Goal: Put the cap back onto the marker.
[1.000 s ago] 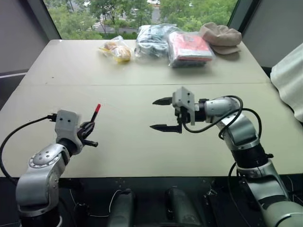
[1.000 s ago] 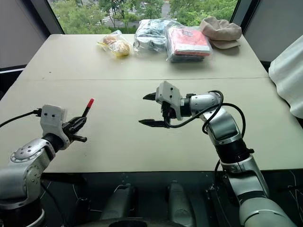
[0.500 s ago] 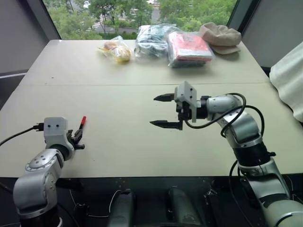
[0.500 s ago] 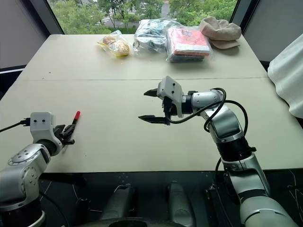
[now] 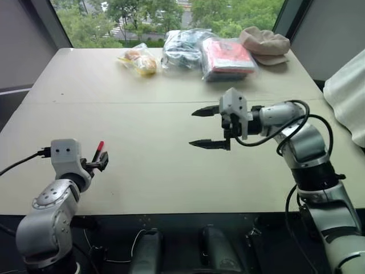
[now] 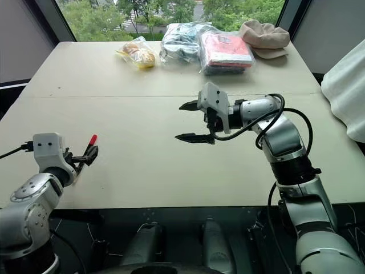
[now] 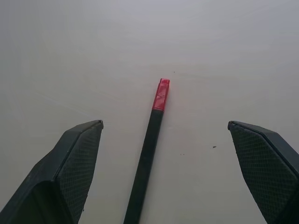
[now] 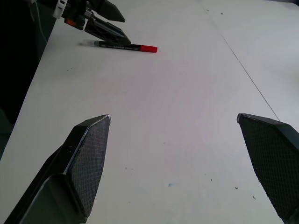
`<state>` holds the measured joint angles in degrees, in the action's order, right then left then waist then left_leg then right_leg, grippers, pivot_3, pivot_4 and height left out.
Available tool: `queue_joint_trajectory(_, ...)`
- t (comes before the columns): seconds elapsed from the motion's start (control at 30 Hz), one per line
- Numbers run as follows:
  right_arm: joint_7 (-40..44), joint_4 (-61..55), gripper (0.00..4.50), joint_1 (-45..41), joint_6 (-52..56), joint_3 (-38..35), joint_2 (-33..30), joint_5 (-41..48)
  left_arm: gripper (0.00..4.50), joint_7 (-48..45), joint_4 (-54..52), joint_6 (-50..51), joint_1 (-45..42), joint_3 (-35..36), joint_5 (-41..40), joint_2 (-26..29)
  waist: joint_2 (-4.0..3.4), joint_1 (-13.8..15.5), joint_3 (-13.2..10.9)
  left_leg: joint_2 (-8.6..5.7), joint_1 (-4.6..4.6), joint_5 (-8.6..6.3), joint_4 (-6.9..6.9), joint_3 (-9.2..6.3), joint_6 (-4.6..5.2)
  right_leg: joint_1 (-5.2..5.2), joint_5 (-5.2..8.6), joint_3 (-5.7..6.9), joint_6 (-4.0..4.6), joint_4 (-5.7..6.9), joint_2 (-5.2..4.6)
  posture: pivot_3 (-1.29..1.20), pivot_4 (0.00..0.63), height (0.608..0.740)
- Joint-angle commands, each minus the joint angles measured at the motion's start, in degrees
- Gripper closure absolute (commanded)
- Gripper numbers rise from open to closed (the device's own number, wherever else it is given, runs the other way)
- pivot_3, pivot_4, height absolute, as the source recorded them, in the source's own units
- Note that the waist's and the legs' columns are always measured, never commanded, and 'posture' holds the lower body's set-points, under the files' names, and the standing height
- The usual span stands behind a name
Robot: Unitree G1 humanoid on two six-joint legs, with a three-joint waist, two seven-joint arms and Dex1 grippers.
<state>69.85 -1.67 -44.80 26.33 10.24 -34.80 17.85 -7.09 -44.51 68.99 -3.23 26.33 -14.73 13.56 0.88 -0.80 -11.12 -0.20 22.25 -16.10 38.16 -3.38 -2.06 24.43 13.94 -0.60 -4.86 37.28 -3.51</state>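
The marker [image 7: 148, 154] lies on the table between the spread left tool [image 7: 166, 140].

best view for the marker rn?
Left wrist view: the marker lies on the table between the open left tool's fingers, red end clear. Right wrist view shows it whole but far off; the eye views show mostly its red end.

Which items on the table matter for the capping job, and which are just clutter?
Job:
- marker, red cap end, lying flat on the table between the open left gripper fingers
- right gripper, open, empty

Clutter, far edge:
- yellow snack bag
- clear bag of dark items
- red packet bag
- tan cap
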Motion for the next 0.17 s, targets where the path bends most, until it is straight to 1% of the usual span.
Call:
queue_joint_trajectory(0.03,4.4,1.4,0.0,-4.1,0.1,-1.9,-1.3,3.2,0.02,2.7,-12.2,4.5,0.2,1.5,-0.4,-2.0,0.0,-0.1,0.0,0.0,0.01,0.0,0.0,0.0,0.0,0.0,0.0,-0.01,0.0,0.0,-0.01,0.0,0.15,0.74)
queue_joint_trajectory(0.1,6.5,3.6,0.0,-5.6,-0.5,-2.0,-1.9,3.5,0.02,4.9,-15.0,5.7,0.3,1.0,-0.2,-3.3,0.0,-0.1,0.0,0.0,0.0,0.0,-0.01,0.0,0.0,0.0,0.0,-0.02,0.0,-0.01,0.0,0.0,0.15,0.74)
queue_joint_trajectory(0.17,7.8,6.3,0.0,-7.2,-1.4,-2.0,-2.1,3.3,0.02,7.8,-15.5,4.0,0.8,1.0,-2.3,-3.9,0.0,0.0,0.0,0.0,0.0,0.0,-0.01,0.01,0.0,-0.01,0.0,-0.01,0.0,-0.01,0.01,0.0,0.15,0.74)
